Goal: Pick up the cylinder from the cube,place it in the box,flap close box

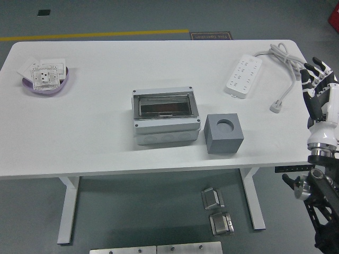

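Note:
A grey cube (224, 134) with a round hole in its top stands on the white table (106, 143), right of centre. No cylinder shows in the hole. A light grey box (166, 116) with a closed see-through flap stands just left of the cube. My right hand (318, 79) is at the table's right edge, fingers spread and empty, well right of the cube. The left arm is not in view.
A white power strip (243, 75) with its cable (280, 58) and plug lies at the back right, near my right hand. A purple bowl (47, 80) with white socket plates stands at the back left. Metal parts lie on the floor under the table.

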